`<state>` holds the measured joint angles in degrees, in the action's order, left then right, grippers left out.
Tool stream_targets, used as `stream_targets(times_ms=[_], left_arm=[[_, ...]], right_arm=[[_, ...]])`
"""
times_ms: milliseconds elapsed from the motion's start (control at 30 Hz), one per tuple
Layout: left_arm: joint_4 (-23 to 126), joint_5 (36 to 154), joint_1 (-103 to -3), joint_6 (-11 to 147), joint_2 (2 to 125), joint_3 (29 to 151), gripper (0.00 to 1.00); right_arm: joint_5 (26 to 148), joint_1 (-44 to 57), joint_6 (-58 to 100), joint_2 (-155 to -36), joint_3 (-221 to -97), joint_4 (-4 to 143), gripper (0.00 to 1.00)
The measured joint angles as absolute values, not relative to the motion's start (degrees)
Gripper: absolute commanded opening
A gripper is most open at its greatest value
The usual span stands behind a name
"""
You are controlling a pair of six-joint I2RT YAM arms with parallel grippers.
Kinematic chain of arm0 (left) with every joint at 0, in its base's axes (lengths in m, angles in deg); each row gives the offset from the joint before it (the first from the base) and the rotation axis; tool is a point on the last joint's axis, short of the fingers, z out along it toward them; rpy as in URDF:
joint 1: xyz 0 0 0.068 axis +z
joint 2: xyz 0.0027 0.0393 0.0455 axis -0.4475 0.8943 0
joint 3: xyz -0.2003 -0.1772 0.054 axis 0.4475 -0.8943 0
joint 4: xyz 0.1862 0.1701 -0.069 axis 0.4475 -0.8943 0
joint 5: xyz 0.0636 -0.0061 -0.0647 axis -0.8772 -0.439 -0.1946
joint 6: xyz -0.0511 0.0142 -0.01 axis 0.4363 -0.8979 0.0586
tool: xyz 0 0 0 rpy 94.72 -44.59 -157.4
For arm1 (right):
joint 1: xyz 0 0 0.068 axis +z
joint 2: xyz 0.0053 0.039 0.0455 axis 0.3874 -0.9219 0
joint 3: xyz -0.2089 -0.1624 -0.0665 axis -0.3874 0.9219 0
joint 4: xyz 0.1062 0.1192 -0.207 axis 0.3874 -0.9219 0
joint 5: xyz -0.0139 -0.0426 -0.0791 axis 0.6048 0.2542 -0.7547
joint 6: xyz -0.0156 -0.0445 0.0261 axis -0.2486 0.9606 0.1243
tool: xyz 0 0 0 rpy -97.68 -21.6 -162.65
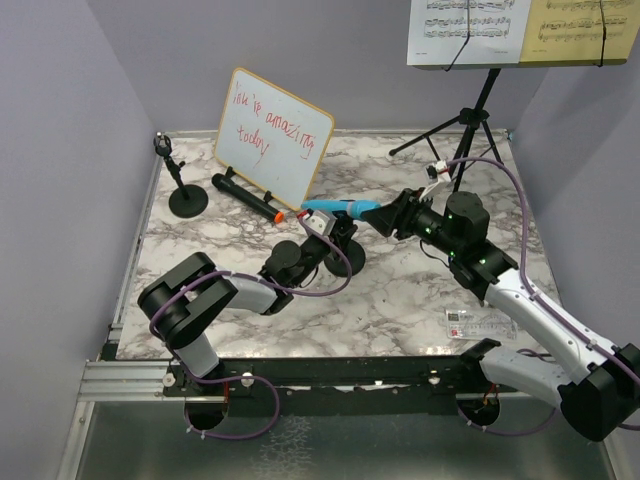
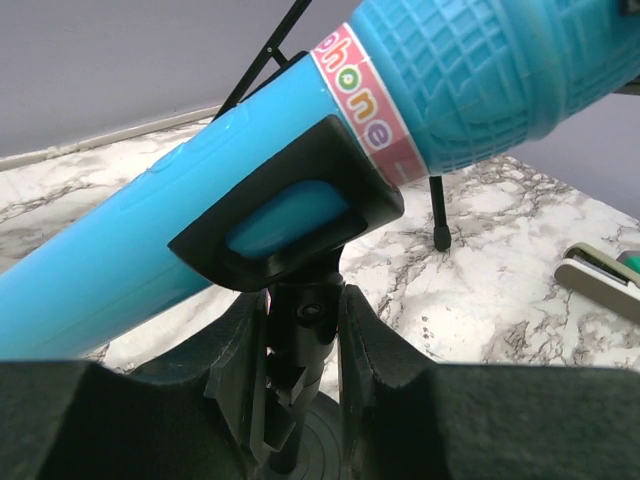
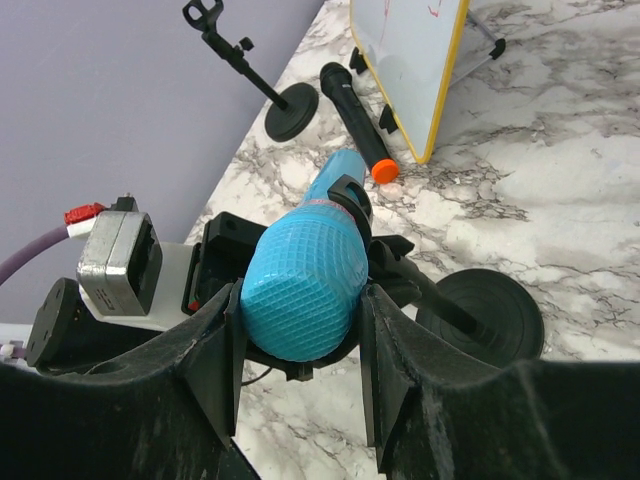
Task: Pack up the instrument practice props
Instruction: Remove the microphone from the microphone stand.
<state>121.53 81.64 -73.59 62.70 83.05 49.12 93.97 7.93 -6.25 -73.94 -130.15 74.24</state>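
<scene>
A blue microphone (image 1: pixel 338 207) sits in the clip of a black round-based mic holder (image 1: pixel 343 257) at mid table. My left gripper (image 1: pixel 315 238) is shut on the holder's stem (image 2: pixel 305 345), just under the clip (image 2: pixel 290 215). My right gripper (image 1: pixel 378 213) is shut on the microphone's blue mesh head (image 3: pixel 305 280), one finger on each side. A black microphone (image 1: pixel 247 197) with an orange end lies in front of the whiteboard. The second mic holder (image 1: pixel 185 190) stands at the far left. The tripod music desk (image 1: pixel 470 115) holds white (image 1: pixel 468 30) and yellow (image 1: pixel 580 30) sheets at the far right.
A wood-framed whiteboard (image 1: pixel 272 135) with red writing leans at the back, left of centre. A clear ruler (image 1: pixel 485 322) lies near the front right. Purple walls close in the table on three sides. The tripod's legs (image 1: pixel 430 135) spread over the back right.
</scene>
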Motion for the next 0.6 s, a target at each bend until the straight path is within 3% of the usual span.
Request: stream_targets(times_ms=[600], left_arm=[[121.42, 80.6, -73.33, 63.7, 82.42, 48.32, 0.0]], right_arm=[[93.84, 7.86, -3.39, -67.28, -125.77, 68.1, 0.01]])
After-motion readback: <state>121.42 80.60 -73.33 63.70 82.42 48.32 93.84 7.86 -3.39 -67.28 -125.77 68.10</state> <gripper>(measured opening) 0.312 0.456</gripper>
